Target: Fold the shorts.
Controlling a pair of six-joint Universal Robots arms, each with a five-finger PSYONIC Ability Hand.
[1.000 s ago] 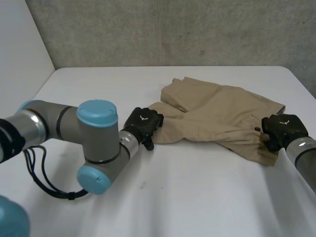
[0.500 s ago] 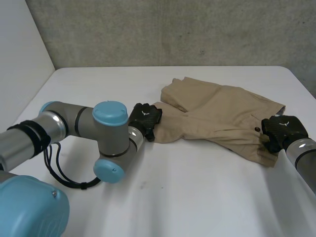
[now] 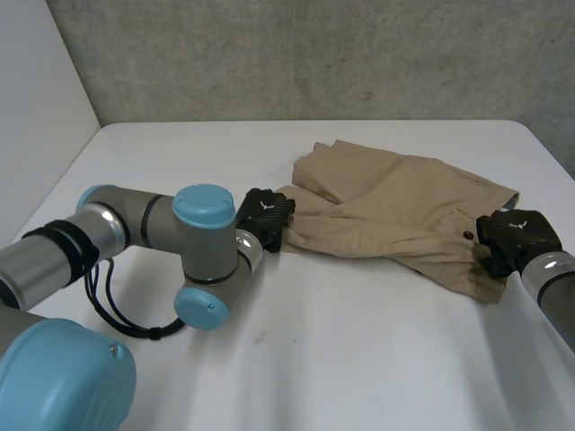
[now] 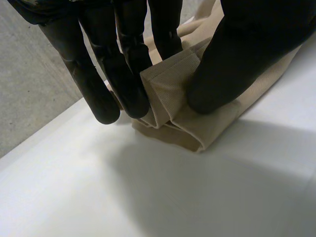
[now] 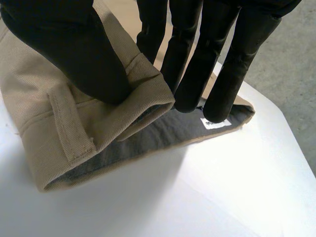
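The tan shorts [image 3: 395,215] lay toward the table's [image 3: 341,359] far right corner, the left hand [image 3: 265,215] pinching their left-side hem and the right hand [image 3: 514,235] pinching the waistband between thumb and fingers.

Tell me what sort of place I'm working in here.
Most likely a robot lab or test cell, not a home: a plain white table against a rough concrete wall, with khaki shorts pinched by the left hand at a hemmed edge and the right hand at the waistband.
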